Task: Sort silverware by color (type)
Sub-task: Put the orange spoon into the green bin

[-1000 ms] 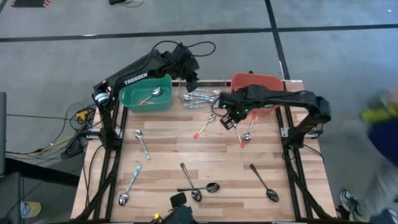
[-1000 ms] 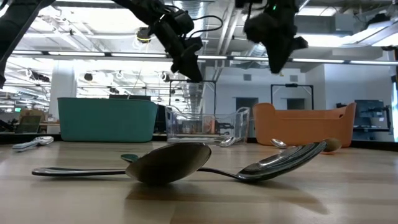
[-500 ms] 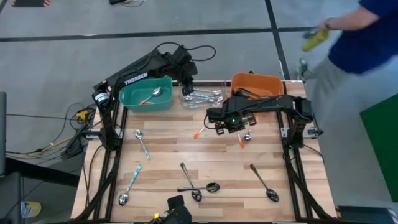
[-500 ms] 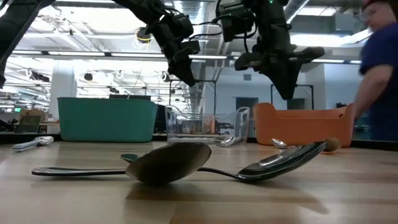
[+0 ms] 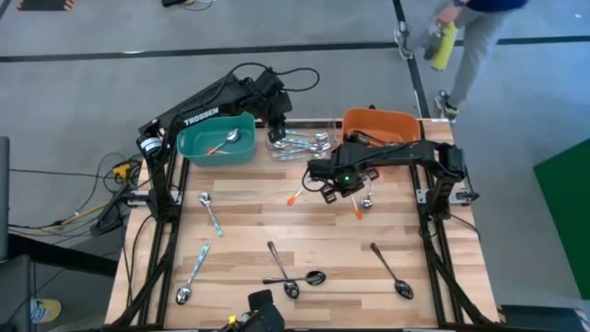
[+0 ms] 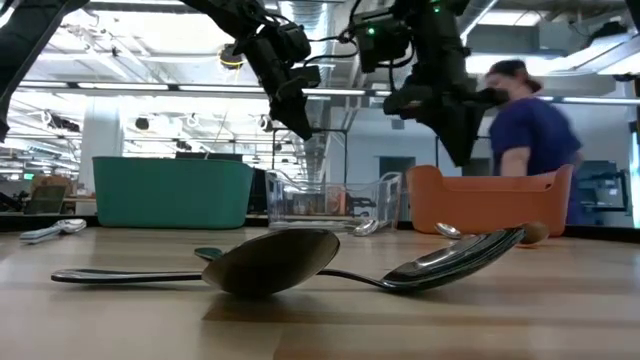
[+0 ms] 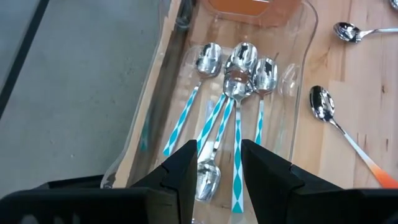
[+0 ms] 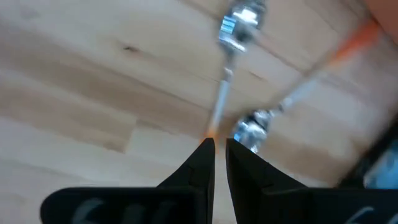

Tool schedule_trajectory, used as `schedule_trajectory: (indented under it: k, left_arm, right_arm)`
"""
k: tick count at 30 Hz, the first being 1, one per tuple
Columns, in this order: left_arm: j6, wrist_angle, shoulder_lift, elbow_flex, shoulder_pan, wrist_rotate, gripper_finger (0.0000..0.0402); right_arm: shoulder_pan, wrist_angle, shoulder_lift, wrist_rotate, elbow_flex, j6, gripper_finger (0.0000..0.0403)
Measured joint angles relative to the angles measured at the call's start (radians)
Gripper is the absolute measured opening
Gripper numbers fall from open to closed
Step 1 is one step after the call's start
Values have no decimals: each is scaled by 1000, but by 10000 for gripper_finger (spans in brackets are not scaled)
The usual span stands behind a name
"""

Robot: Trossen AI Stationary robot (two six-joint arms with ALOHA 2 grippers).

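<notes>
**Spoons Part-Sorted, Both Arms Over the Back of the Table**

Nearest the front edge of the wooden table (image 5: 240,217), three dark-handled spoons lay loose: two crossed at the front centre (image 5: 293,278) and one to their right (image 5: 391,270). A teal-handled spoon (image 5: 192,274) sat at the front left, with a second teal-handled one (image 5: 210,211) a little farther back on the same side.

At mid-table, the right gripper (image 5: 329,188) hung low over the wood, above orange-handled spoons. One of these (image 5: 301,188) lay just to its left and two more (image 5: 362,201) just to its right. In the right wrist view its fingers (image 8: 202,158) stood close together with a narrow gap, nothing between them, the tip of an orange handle (image 8: 219,106) showing just beyond.

Farther back, the left gripper (image 5: 275,129) hovered above the clear bin (image 7: 298,81), its fingers (image 7: 183,171) apart and gripping nothing. Teal-handled spoons (image 7: 233,93) lay bunched inside that bin. The teal bin (image 5: 218,138) to the left held one spoon (image 5: 227,141); the orange bin (image 5: 380,122) stood to the right.

Beyond the table, a person (image 5: 475,28) was on the floor at the far right.
</notes>
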Motion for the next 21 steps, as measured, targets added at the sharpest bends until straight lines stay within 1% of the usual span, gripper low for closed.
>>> schedule_trajectory:
  k: [2,4,7,12,16,21]
  left_arm:
    - [0,0,0,0,0,0,112]
    - [-1,0,0,0,0,0,112]
    - [-1,0,0,0,0,0,112]
    - [-13,0,0,0,0,0,112]
    - [-13,1,0,-1,0,0,112]
    - [-18,1,0,-1,0,0,112]
  right_arm:
    - [0,44,0,-1,0,-86,62]
    - [1,91,-1,-3,0,-118,62]
    - [1,143,-1,-5,0,-121,62]
    - [7,164,-1,-12,0,-120,62]
    - [7,163,-1,-21,0,-81,62]
    - [-8,161,-1,-49,0,-95,62]
